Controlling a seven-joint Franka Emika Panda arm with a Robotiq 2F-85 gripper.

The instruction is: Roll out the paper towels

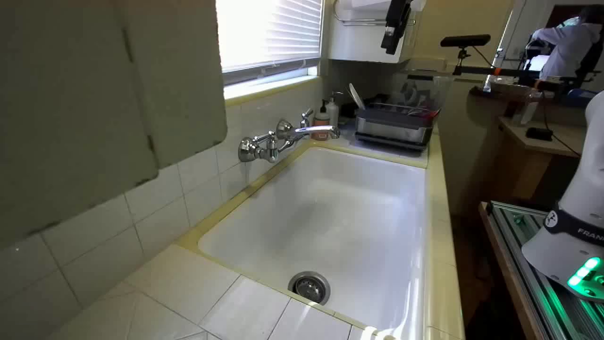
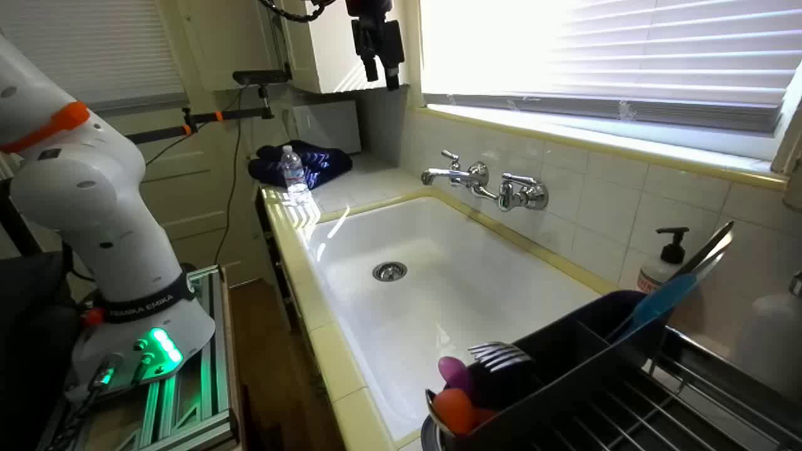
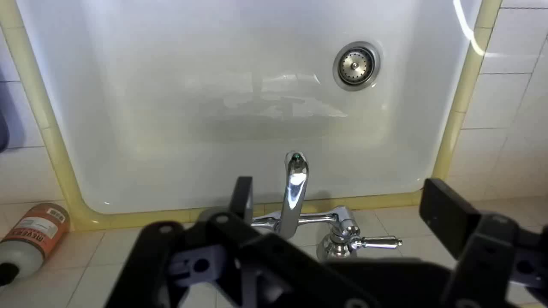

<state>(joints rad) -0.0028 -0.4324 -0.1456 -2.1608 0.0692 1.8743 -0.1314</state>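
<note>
Paper towels (image 1: 370, 4) are not in your gripper (image 3: 340, 203); its jaws stand spread on air, above the faucet (image 3: 295, 184). Further out, a white shape by the metal rail (image 1: 363, 22), cropped in an exterior view, may be the roll. You have no unrolled sheet showing; probably all the rolling remains.
</note>
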